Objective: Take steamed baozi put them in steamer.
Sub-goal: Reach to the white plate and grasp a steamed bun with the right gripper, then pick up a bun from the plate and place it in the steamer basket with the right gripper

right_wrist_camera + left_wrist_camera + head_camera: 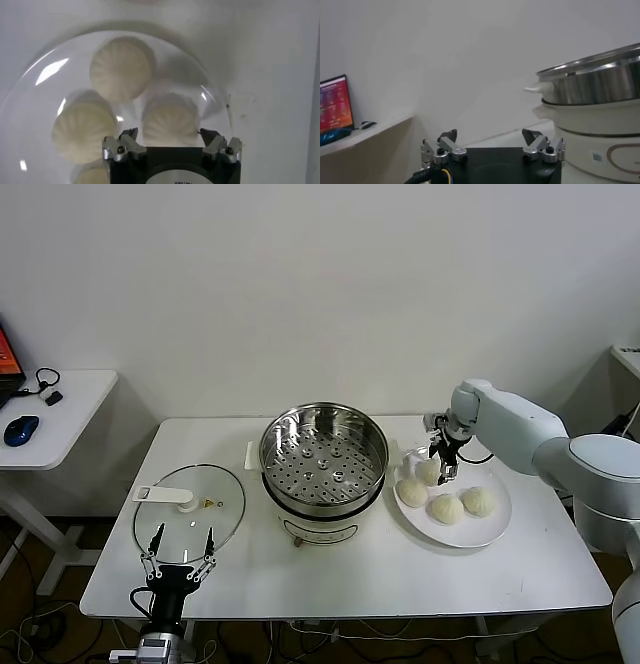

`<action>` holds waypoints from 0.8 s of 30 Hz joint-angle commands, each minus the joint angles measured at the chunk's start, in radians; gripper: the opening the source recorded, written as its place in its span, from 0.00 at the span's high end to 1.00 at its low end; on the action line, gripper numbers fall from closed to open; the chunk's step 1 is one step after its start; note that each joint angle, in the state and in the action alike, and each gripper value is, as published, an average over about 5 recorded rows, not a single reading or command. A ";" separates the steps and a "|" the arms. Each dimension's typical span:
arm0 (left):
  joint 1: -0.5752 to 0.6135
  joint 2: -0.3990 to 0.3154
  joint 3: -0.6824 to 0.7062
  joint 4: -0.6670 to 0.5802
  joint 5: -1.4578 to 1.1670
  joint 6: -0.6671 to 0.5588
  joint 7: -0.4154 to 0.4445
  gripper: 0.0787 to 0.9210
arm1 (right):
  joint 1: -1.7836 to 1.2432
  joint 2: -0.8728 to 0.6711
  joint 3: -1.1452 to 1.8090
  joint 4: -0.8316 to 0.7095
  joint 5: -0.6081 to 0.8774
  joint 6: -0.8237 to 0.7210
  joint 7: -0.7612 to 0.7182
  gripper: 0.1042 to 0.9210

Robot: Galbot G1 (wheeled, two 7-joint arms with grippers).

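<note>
The steamer, a shiny steel pot with a perforated tray, stands mid-table on its white base; its side also shows in the left wrist view. Four cream-white baozi lie on a white plate to its right: one at the back, one on the left, two in front. My right gripper is open, just above the back baozi, which lies between its jaws. My left gripper is open and empty at the table's front left.
A flat glass lid with a white handle lies left of the steamer, just beyond my left gripper. A side table at the far left holds a blue mouse. Other baozi crowd the plate.
</note>
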 commanded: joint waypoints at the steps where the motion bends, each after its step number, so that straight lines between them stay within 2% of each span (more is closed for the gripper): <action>1: -0.001 -0.049 0.001 0.005 0.005 -0.003 -0.001 0.12 | -0.015 0.008 0.035 -0.024 -0.023 0.003 0.002 0.12; 3: -0.001 -0.049 0.001 0.005 0.006 -0.005 -0.001 0.12 | -0.016 0.010 0.036 -0.025 -0.024 0.003 0.003 0.14; 8: -0.001 -0.049 -0.002 0.002 0.007 -0.005 -0.002 0.12 | -0.015 0.016 0.037 -0.029 -0.027 0.005 0.009 0.26; 11: -0.002 -0.049 -0.003 0.002 0.007 -0.006 -0.001 0.12 | -0.014 0.018 0.036 -0.027 -0.030 0.005 0.011 0.30; 17: -0.002 -0.049 -0.005 0.005 0.010 -0.009 -0.001 0.12 | -0.002 0.010 0.031 -0.013 -0.030 0.007 0.009 0.31; 24: 0.001 -0.049 -0.013 0.001 0.015 -0.010 -0.003 0.12 | 0.089 -0.044 -0.052 0.081 -0.001 0.038 -0.007 0.31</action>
